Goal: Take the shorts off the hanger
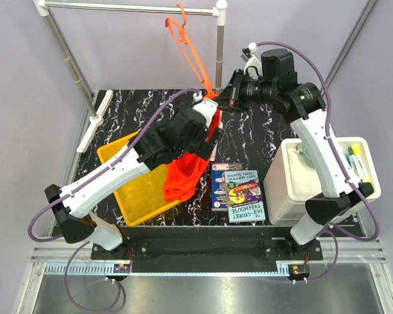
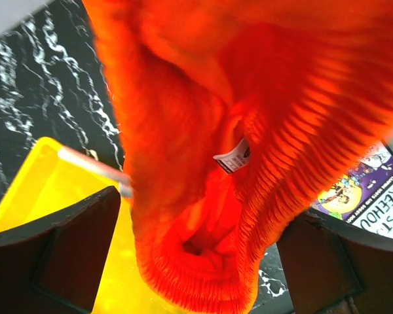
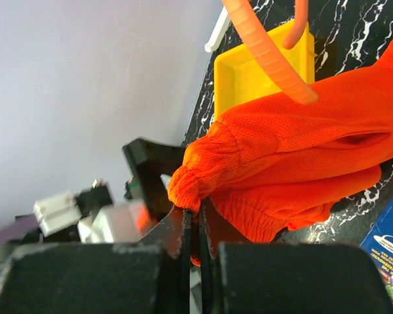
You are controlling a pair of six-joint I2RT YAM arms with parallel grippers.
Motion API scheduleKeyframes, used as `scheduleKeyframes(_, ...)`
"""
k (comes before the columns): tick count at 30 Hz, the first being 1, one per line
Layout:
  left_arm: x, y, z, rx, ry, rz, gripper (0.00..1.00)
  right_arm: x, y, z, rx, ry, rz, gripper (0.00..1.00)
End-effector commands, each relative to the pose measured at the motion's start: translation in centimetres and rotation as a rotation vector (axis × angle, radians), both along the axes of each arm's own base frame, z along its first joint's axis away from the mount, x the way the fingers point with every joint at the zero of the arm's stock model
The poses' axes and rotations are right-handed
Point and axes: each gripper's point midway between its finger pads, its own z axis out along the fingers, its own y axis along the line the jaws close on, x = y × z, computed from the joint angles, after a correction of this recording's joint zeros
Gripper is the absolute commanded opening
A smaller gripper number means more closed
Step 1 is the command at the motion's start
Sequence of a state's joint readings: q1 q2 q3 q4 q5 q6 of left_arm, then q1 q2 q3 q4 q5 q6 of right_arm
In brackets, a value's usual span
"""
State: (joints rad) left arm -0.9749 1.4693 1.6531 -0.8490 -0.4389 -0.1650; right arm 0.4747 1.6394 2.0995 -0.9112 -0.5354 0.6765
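I am passing the bright orange-red, floppy fabric shorts point(image 1: 187, 170), already off the thin orange plastic triangular hanger point(image 1: 190, 49), from my right pincer to my left.
My right pincer point(image 3: 195, 212) is clamping the shorts' gathered edge. My left pincer point(image 2: 203, 219) is gaping wide around hanging cloth. I judge I should be closing my left pincer on the shorts and letting go with my right. The wrinkled shorts are dangling below the hanger's lower end, over the yellow plastic tray point(image 1: 134, 193).

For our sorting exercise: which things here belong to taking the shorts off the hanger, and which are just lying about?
Belong to the job: shorts, hanger, right end effector pinching the shorts.
Lying about: yellow tray, book, white bin.
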Motion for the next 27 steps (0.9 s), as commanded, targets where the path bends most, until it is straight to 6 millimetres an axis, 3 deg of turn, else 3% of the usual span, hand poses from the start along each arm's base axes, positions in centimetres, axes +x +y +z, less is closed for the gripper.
scheduleKeyframes(1, -0.2, -0.3, -0.1, -0.09, 0.074, -0.04, 0.97, -1.9, 0.0, 4.3, 0.099, -0.094, 0.056, 0.0)
scheduleKeyframes(5, 0.1, -0.1, 0.3, -0.112, 0.084, -0.041, 0.73, -1.9, 0.1, 4.0, 0.1, -0.084, 0.06, 0.0)
scheduleKeyframes(6, 0.0, -0.3, 0.4, -0.122, 0.087, -0.053, 0.63, -1.8, 0.1, 3.9, 0.099, -0.083, 0.057, 0.0)
scheduleKeyframes(11, 0.0, -0.5, 1.9, -0.161, 0.075, -0.062, 0.38, -1.6, 0.0, 3.4, 0.093, -0.067, 0.04, 0.01)
scheduleKeyframes(12, 0.0, -0.4, 2.2, -0.175, 0.072, -0.063, 0.35, -1.5, 0.0, 3.3, 0.09, -0.065, 0.037, 0.03)
scheduleKeyframes(13, -0.1, -0.4, 2.3, -0.177, 0.071, -0.067, 0.22, -1.5, -0.1, 3.2, 0.089, -0.062, 0.033, 0.08)
scheduleKeyframes(15, 0.0, 0.1, 3.0, -0.183, 0.049, -0.05, 0.11, -1.4, -0.1, 3.0, 0.085, -0.058, 0.027, 0.17)
scheduleKeyframes(16, 0.1, 0.6, 3.0, -0.188, 0.047, -0.027, 0.0, -1.2, -0.1, 2.7, 0.081, -0.052, 0.022, 0.28)
scheduleKeyframes(22, 0.3, 4.4, 6.0, -0.26, -0.036, 0.093, 0.0, -0.6, -0.7, 2.1, 0.058, -0.039, -0.025, 0.64)
scheduleKeyframes(23, 0.3, 5.1, 6.4, -0.264, -0.05, 0.117, 0.0, -0.3, -1.0, 2.0, 0.05, -0.041, -0.046, 0.74)
scheduleKeyframes(27, -0.1, 8.2, 8.6, -0.347, -0.097, 0.204, 0.0, 0.2, -1.7, 2.1, 0.033, -0.054, -0.081, 0.94)
